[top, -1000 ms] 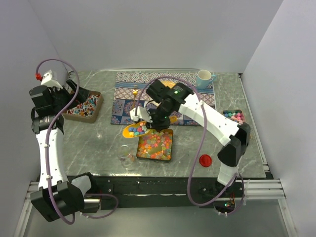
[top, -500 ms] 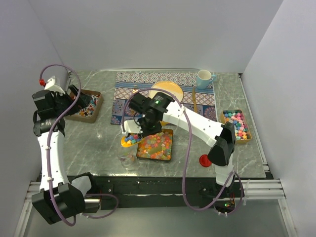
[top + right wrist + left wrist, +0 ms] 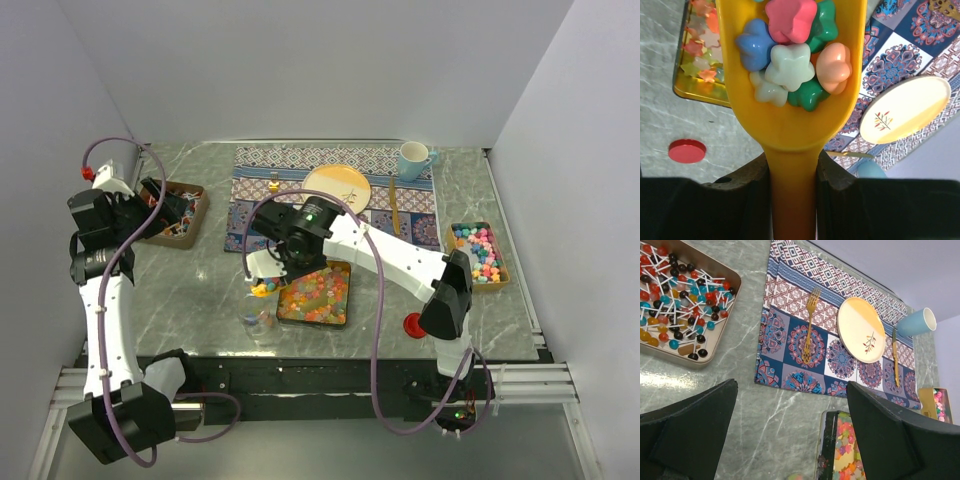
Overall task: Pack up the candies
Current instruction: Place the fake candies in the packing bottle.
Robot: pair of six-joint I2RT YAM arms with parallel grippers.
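The candies (image 3: 790, 60), glossy star shapes in pink, blue, green, peach and white, sit heaped in the bowl of a yellow scoop (image 3: 790, 125). It is kept fairly level, we judge, so that none roll off on the way to the jar (image 3: 258, 322). Other, see-through candies lie in the gold tray (image 3: 347, 296) just beside it. The right gripper (image 3: 791, 172) has its jaws part closed on the scoop's handle, pinching it from both sides. The scoop hangs off the tray's near-left corner, just above the jar, which we read as lining up a pour. The left gripper (image 3: 790, 437) hovers wide open and empty near the lollipop box (image 3: 734, 287), well out of the way. A second ago the scoop was off the tray's far-left corner by the mat (image 3: 790, 300). It has since swung left and nearer, toward the jar, while the left arm has hardly shifted.
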